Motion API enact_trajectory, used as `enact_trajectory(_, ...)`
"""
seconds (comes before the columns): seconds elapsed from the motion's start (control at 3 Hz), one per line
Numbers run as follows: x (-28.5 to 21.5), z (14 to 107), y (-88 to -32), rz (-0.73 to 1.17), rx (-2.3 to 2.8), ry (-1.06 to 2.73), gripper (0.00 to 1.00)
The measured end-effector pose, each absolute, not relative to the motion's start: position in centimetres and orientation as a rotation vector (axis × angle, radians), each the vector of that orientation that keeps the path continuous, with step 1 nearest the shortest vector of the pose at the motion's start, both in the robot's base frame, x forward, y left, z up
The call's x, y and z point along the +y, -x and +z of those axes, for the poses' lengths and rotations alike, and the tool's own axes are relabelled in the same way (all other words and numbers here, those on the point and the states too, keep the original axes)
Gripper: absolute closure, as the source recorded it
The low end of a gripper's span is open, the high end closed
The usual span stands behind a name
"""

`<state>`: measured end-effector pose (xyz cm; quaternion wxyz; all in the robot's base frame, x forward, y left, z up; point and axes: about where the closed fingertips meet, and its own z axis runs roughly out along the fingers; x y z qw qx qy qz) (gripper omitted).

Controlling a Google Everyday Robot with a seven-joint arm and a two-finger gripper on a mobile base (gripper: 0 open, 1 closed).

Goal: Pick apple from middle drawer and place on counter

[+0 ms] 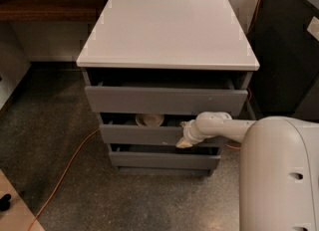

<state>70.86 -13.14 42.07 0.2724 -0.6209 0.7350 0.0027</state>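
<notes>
My gripper (183, 143): at the middle drawer (139, 134) front, right of the bowl (149, 119); its state I cannot tell | apple: unseen, likely hidden inside | risk: reaching blind could strike the bowl or drawer edge.

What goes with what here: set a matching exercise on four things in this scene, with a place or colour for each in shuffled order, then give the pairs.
Things:
1. counter
2. bowl
3. end effector
4. cable

Descriptions:
A. inside the middle drawer
B. orange, trailing over the floor
C. pale grey-white, on top
D. at the middle drawer's front, right of the bowl

Pairs: 1-C, 2-A, 3-D, 4-B
</notes>
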Motion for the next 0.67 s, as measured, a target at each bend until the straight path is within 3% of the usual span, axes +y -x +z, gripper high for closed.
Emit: enact_trajectory(0.67, -13.42, 41.85, -69.91, 0.017, 1.996, 1.659, 0.85)
